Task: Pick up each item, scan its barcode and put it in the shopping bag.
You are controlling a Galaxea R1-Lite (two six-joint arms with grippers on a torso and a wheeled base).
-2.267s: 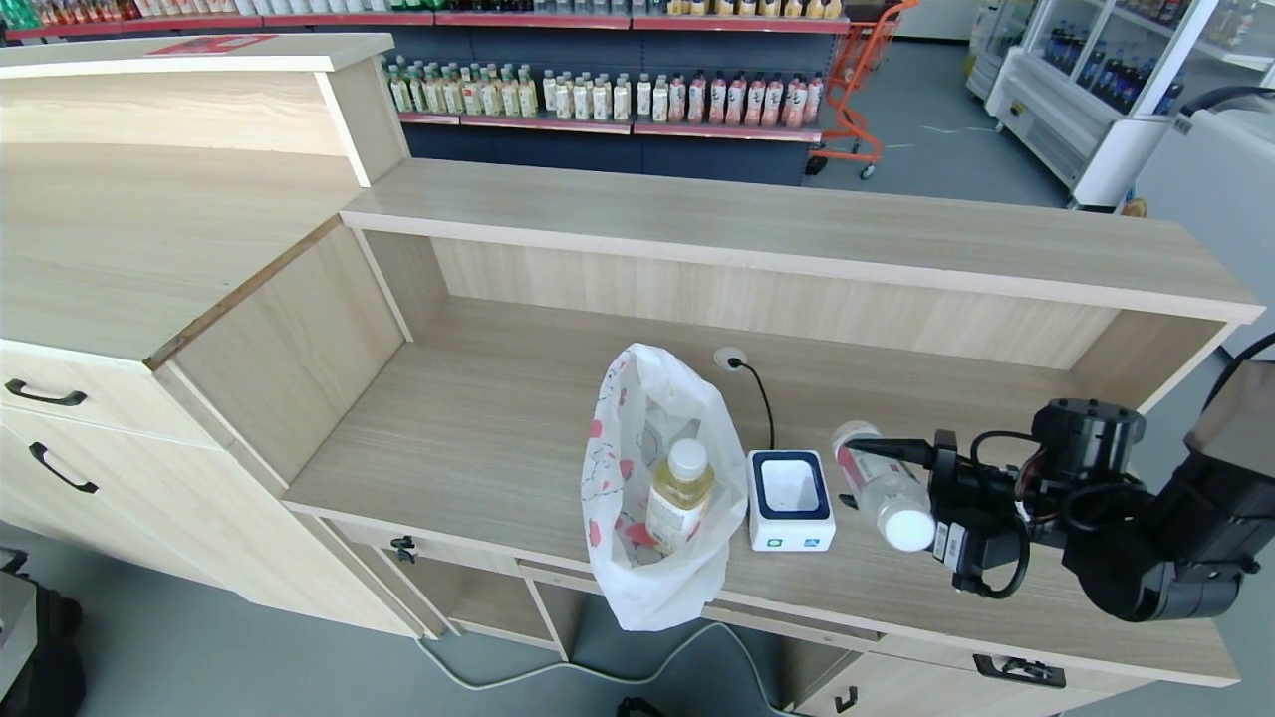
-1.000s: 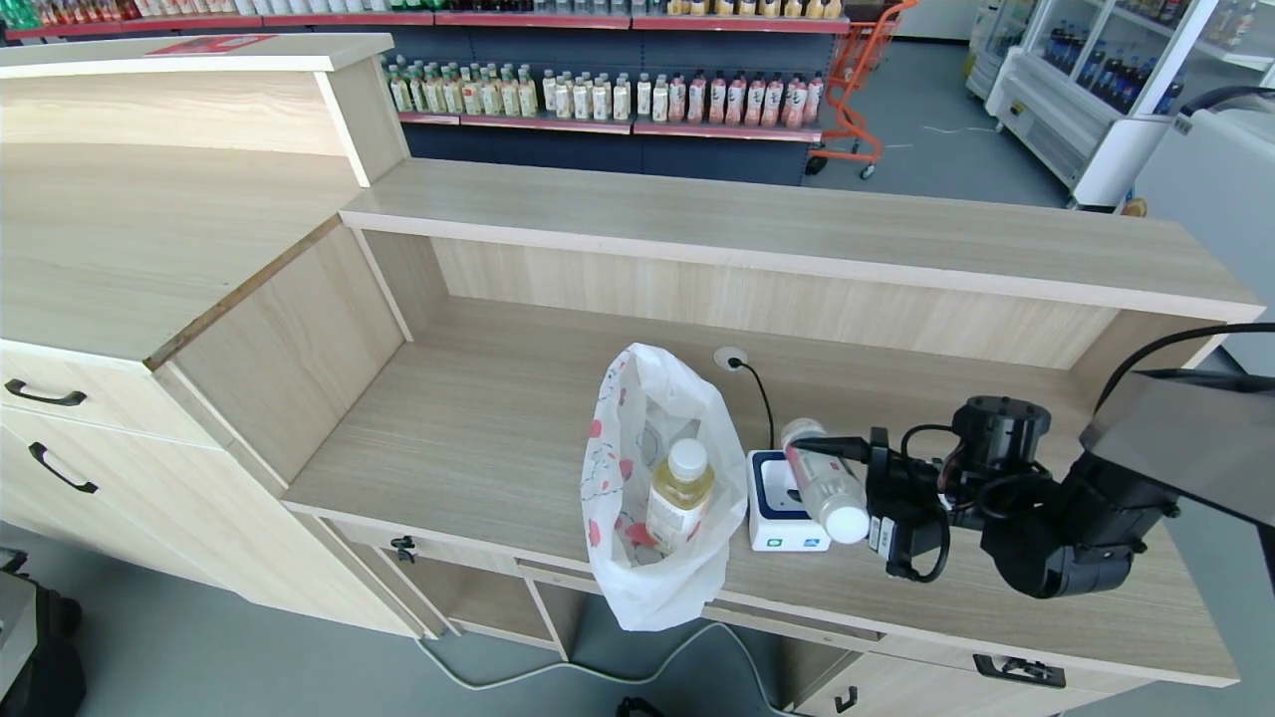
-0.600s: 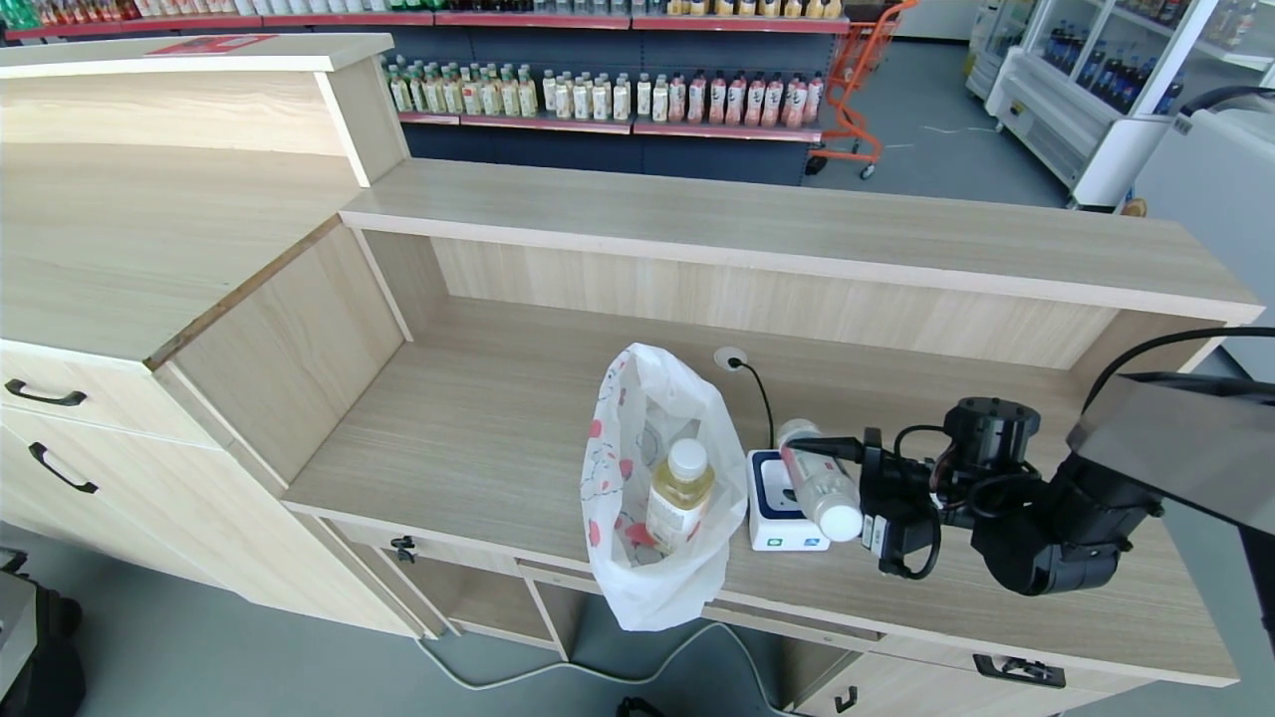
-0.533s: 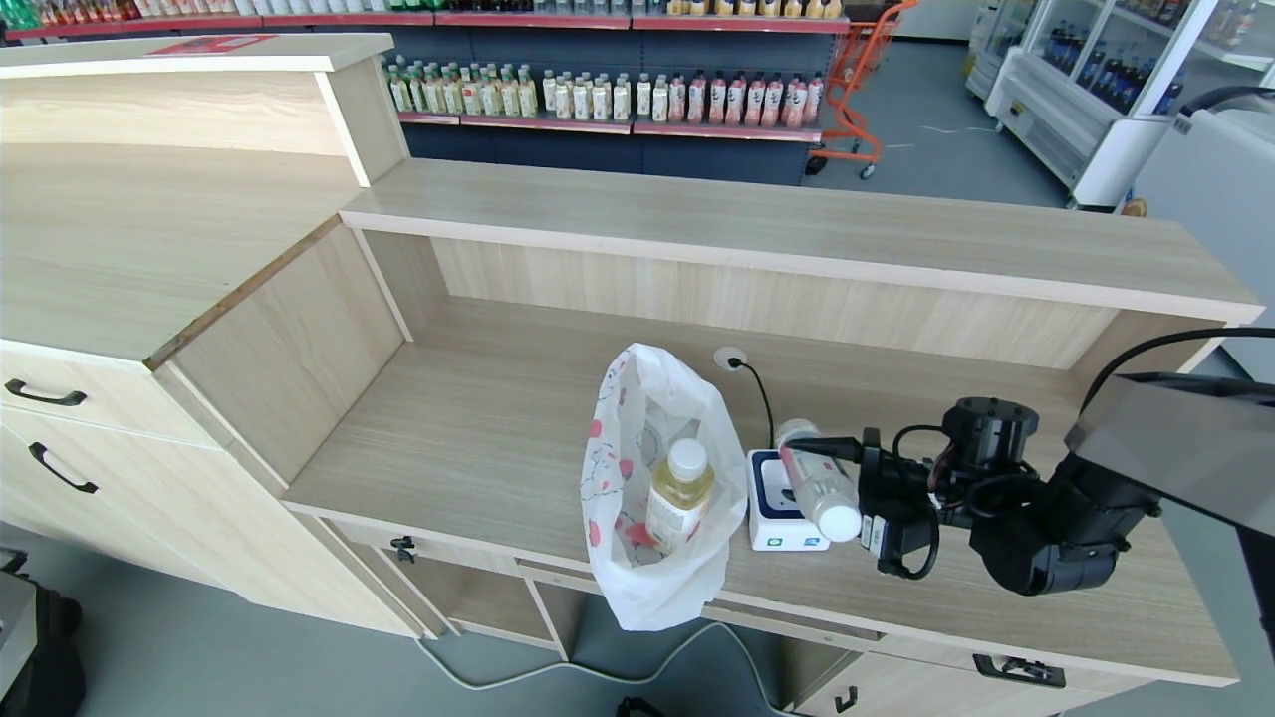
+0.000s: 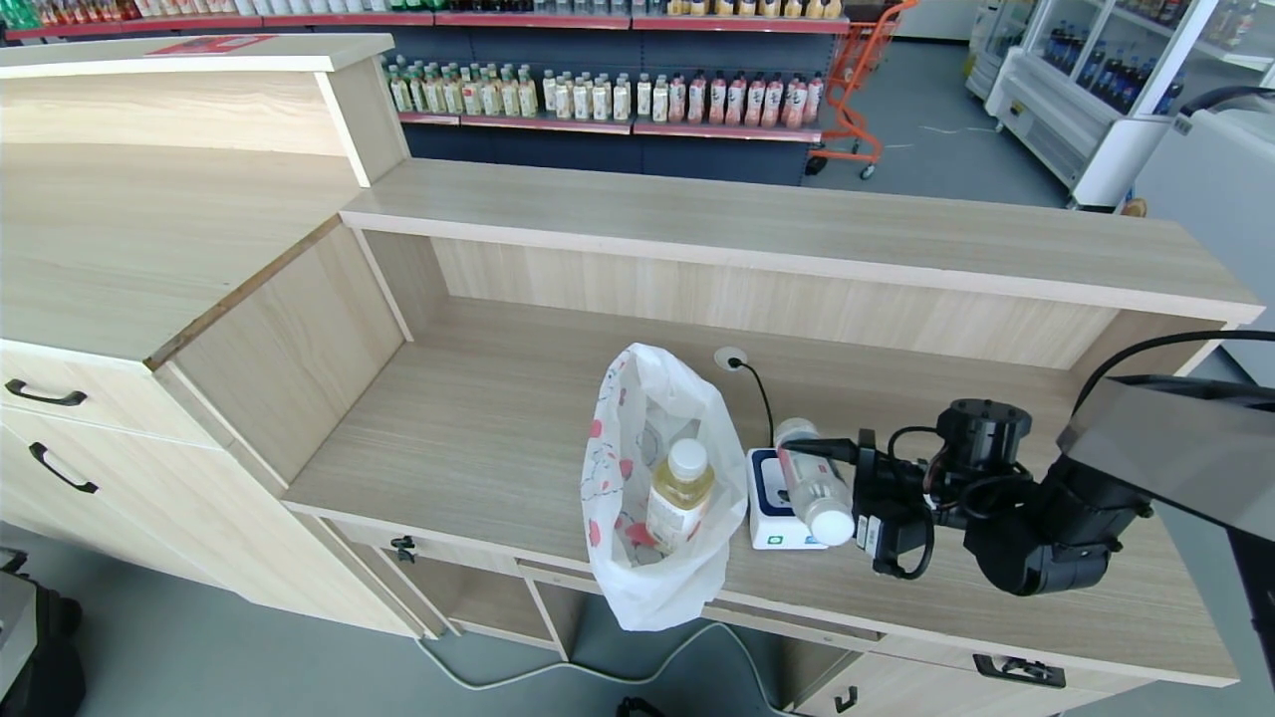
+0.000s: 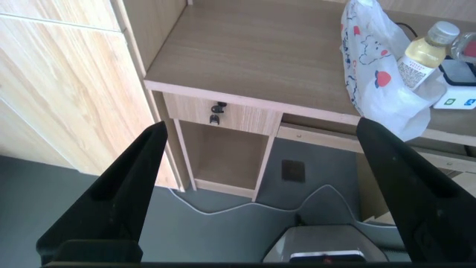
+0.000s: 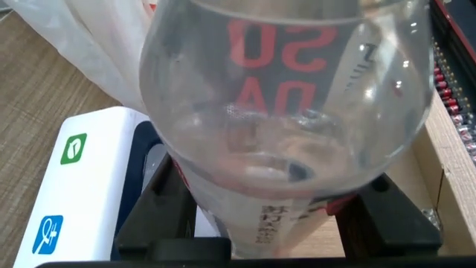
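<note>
Currently, scan step under way, by my reading. The right hand [image 5: 835, 476] pinches a clear plastic bottle with a white cap and red-printed label [image 5: 812, 488] across its body. The bottle lies sideways, cap toward the robot, hanging over the white box scanner with a dark-blue framed window [image 5: 769, 528]. This pose presumably turns the label down to the reading window. In the right wrist view the bottle's clear base [image 7: 286, 97] looms large with the scanner [image 7: 74, 186] just beneath. Whether the barcode itself faces the glass, I cannot tell.

The white plastic shopping bag with red heart print [image 5: 637, 568] stands open-mouthed on the pale wood desk [image 5: 478, 438], touching the scanner's left side, so the drop after scanning should be a short sideways carry. A yellow-drink bottle with a white cap [image 5: 679, 493] already stands inside it.

The left hand [image 6: 256, 130] hangs spread wide and empty, high off the desk's front edge, well apart from the work.

A black cable [image 5: 762, 398] runs from the scanner to a round desk port [image 5: 730, 358].

Risk noted: the bag's soft rim could fold under the incoming bottle.
</note>
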